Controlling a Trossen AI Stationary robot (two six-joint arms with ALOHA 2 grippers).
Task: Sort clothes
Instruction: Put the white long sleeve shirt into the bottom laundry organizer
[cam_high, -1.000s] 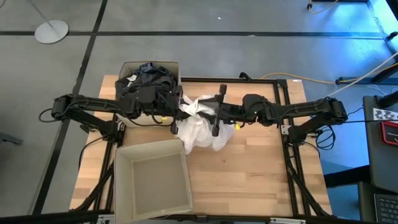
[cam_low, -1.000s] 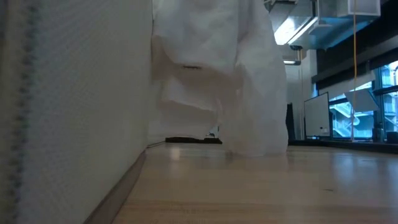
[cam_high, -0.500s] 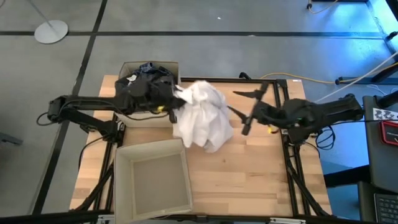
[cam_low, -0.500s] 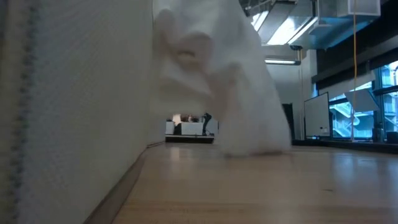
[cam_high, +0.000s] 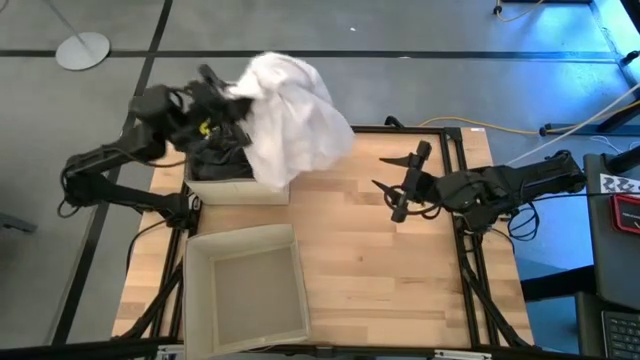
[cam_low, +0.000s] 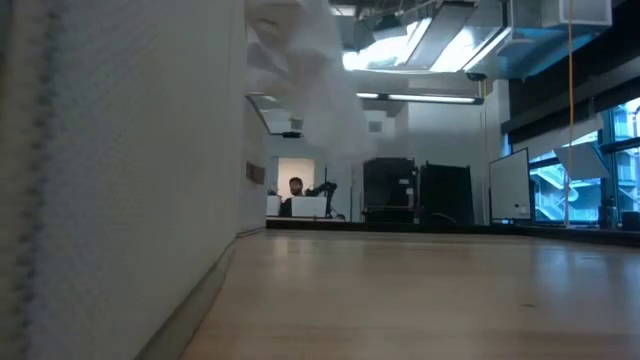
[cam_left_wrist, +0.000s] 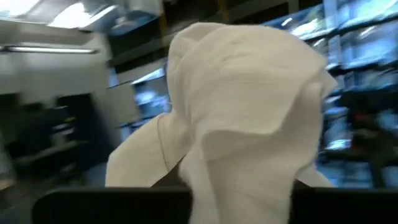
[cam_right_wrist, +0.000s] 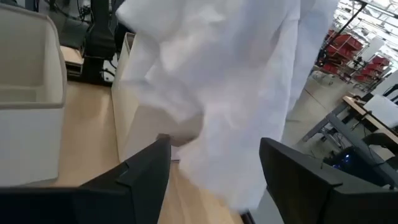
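I observe the left gripper (cam_high: 222, 100) raised beyond the bench's far left corner, jaws clenched on the white garment (cam_high: 290, 118). The garment hangs from that grip as one bunched mass, spreading over the far edge of the bench (cam_high: 400, 280) and draping across the right side of the far fabric box (cam_high: 235, 190). Under the gripper, dark clothes (cam_high: 218, 152) lie piled in that box. In the left wrist view the white garment (cam_left_wrist: 242, 118) fills most of the picture just ahead of the jaws.

The right gripper (cam_high: 400, 185) hovers near the bench's right edge, well apart from the garment, jaws released and holding nothing. Its wrist view looks between both open fingers (cam_right_wrist: 149, 171) toward the hanging white garment (cam_right_wrist: 230, 93) and the wall of the far fabric box.

The near box (cam_high: 245, 290) stands at the near left corner; I see nothing in its visible interior. In the low view its wall (cam_low: 110, 180) fills the left side, with a blurred trace of the white garment (cam_low: 300, 50) high above the bench top.
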